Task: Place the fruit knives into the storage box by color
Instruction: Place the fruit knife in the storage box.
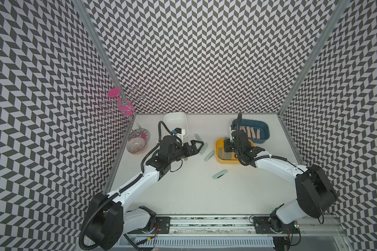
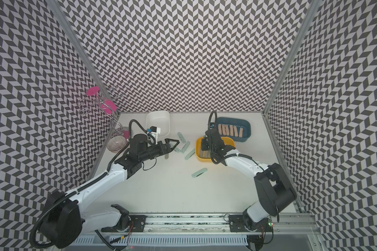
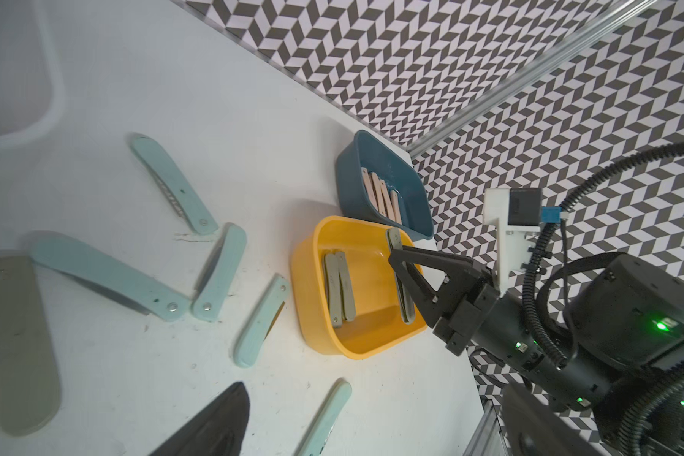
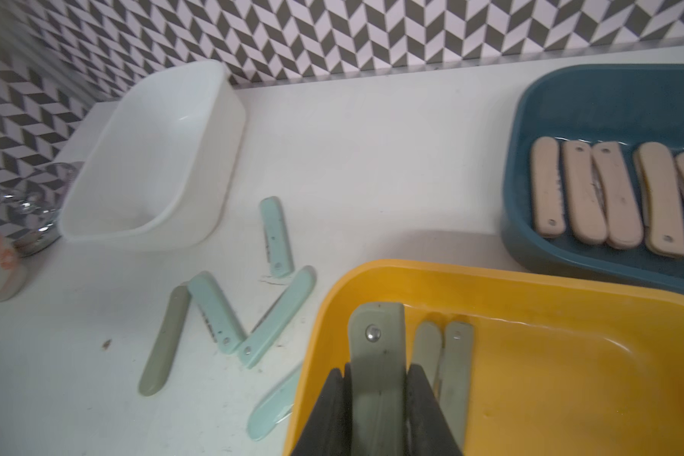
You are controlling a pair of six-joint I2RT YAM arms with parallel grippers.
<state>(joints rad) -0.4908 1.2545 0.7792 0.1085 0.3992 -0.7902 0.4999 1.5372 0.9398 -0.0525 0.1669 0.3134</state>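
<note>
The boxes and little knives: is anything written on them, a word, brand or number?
None. The yellow box, blue box and white box are plain; the knives show only bare rivets. Nothing legible on the arms either.

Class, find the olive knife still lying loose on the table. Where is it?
In the right wrist view the olive knife lies flat on the table, left of the yellow box, beside a mint knife, with the white box behind it.
</note>
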